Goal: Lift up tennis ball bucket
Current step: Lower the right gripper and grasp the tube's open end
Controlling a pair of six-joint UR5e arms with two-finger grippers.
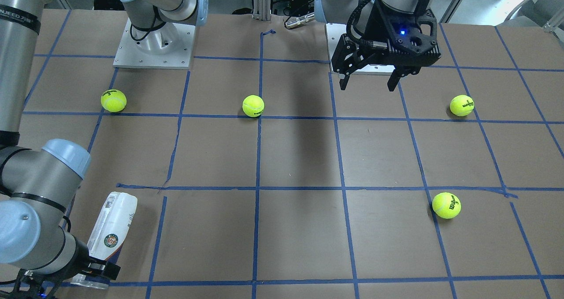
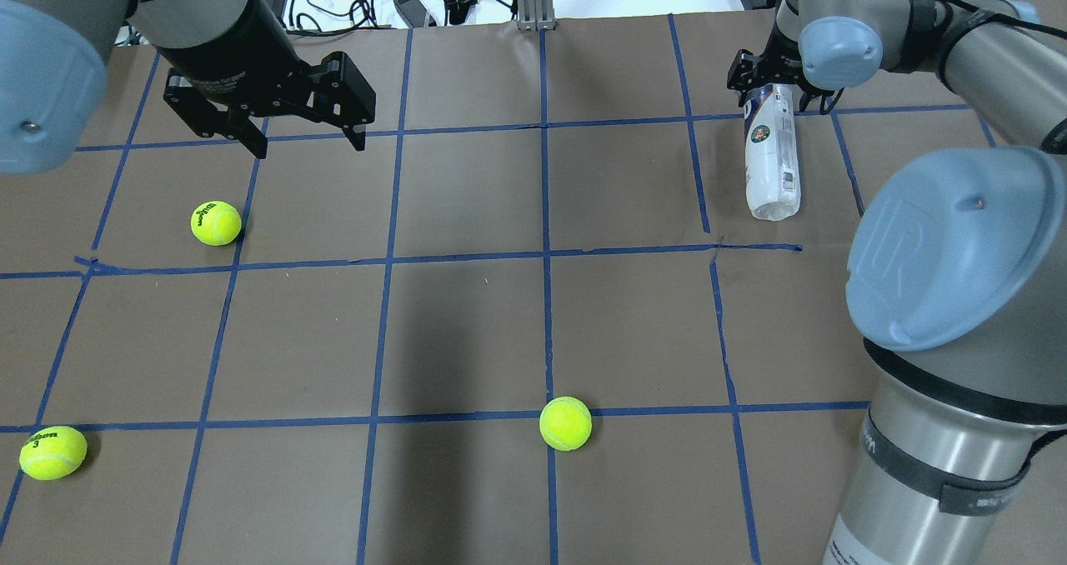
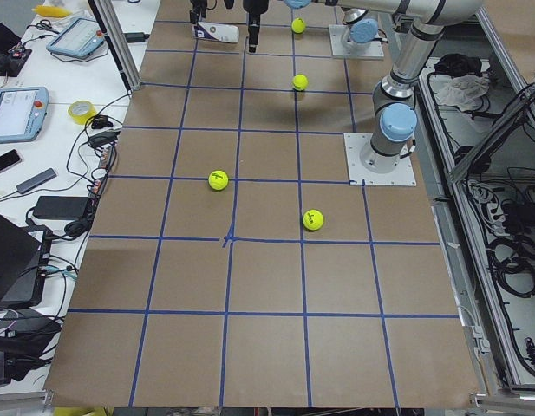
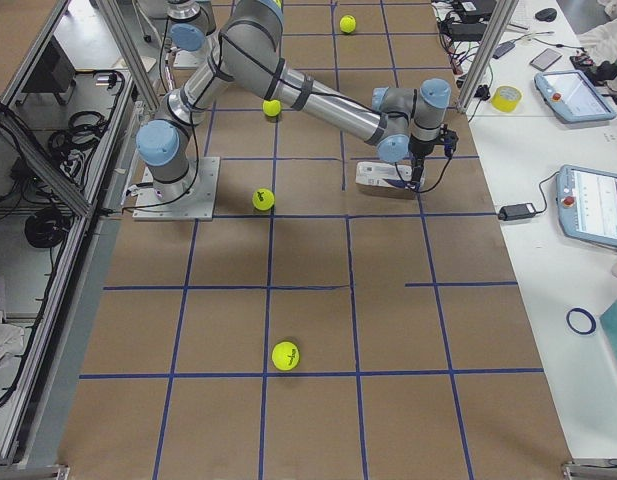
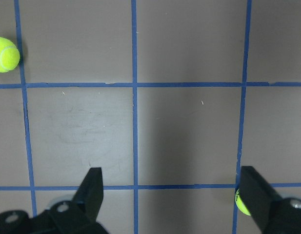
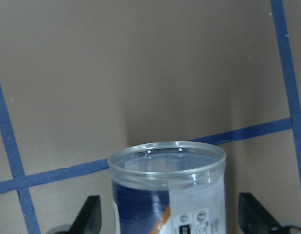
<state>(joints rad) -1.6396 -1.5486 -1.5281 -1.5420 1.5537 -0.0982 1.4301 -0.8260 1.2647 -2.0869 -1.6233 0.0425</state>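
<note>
Tennis ball bucket (image 2: 771, 152): lies on its side on the tabletop (image 1: 299, 158), in the far corner on the robot's right, its length running away from the robot.
Right claw (image 6: 170, 196): sits over the bucket's far end, open, 1 finger on each side of the clear rim; the wrist view shows a gap between each finger and the tube wall, so it has no hold.
Left claw (image 2: 307, 147): hangs above the tabletop on the robot's left, spread wide, holding nothing, well apart from the bucket.
Tennis balls (image 1: 113, 100) (image 1: 253, 106) (image 1: 461, 105) (image 1: 446, 205): 4, scattered, none touching the bucket.
</note>
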